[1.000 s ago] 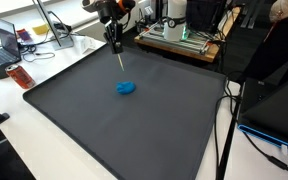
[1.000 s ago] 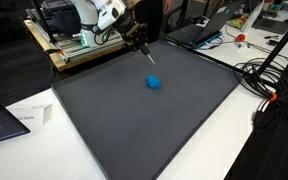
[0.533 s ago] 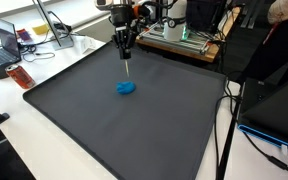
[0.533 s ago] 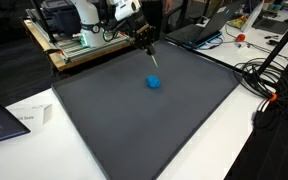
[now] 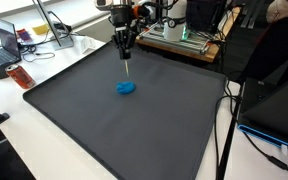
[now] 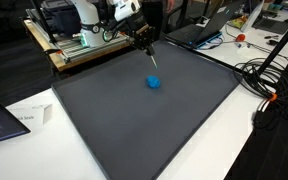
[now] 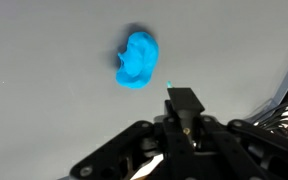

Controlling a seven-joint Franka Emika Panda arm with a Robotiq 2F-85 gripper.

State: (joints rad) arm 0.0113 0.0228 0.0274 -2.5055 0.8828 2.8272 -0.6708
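Observation:
A crumpled blue lump lies on the dark grey mat. In the wrist view the blue lump sits upper middle. My gripper hangs above the mat's far part, shut on a thin pale beige pen-like stick that points down. The stick's tip hovers a little above and just behind the lump, not touching it. From the wrist, my gripper shows as a black block with the stick's teal tip poking out beside the lump.
A wooden frame with equipment stands behind the mat. An orange can and laptops lie on the white table. Cables run off one mat edge; a paper card lies off another.
A second ago the gripper and stick stood farther from the lump; they moved sideways to above it, then moved only slowly over the last half second.

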